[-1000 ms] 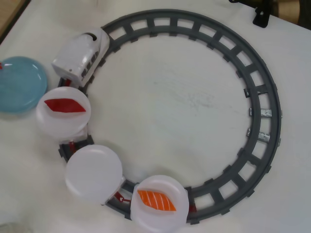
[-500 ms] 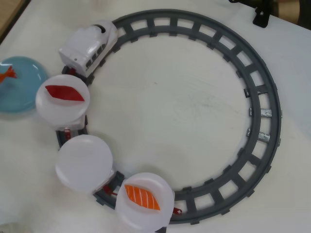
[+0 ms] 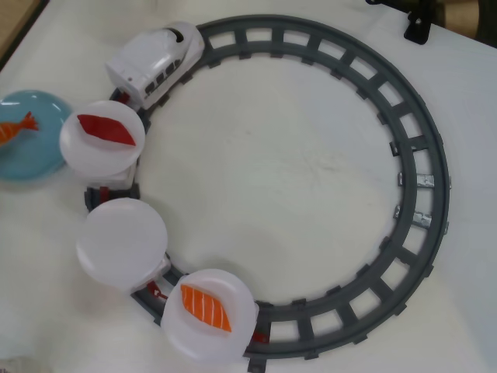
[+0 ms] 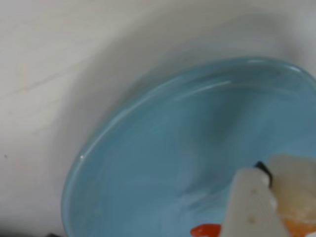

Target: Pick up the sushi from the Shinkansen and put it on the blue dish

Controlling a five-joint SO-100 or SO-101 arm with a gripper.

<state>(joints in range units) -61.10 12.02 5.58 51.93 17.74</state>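
You see the table [image 3: 295,179], white and bare inside the loop, filling the overhead view. On it lies the track [image 3: 423,148], a grey ring of sleepers that runs unbroken round the right side; its left side is mostly covered by the train and plates. The Shinkansen [image 3: 151,62] sits on the track at upper left, nose toward the top. Behind it, down the left arc, follow three white plates. The first plate [image 3: 97,151] carries a dark red piece [image 3: 106,130]. The second plate [image 3: 122,242] is bare. The third plate [image 3: 208,326] carries a salmon piece [image 3: 206,308].

The dish [image 3: 35,151] lies at the left edge, outside the ring, and the first plate's rim overlaps its right edge as seen from above. The sushi [image 3: 15,128] rests on the dish, tail pointing right, cut off by the frame edge.

A black clamp [image 3: 418,27] shows at the top right corner.

In the wrist view the dish [image 4: 163,148] fills most of the frame. The gripper [image 4: 264,197] enters at lower right as blurred pale fingers [image 4: 249,207] close over the dish. An orange-red bit of sushi [image 4: 205,230] shows beside them at the bottom edge. You cannot tell how wide the claw stands or whether it grips anything.
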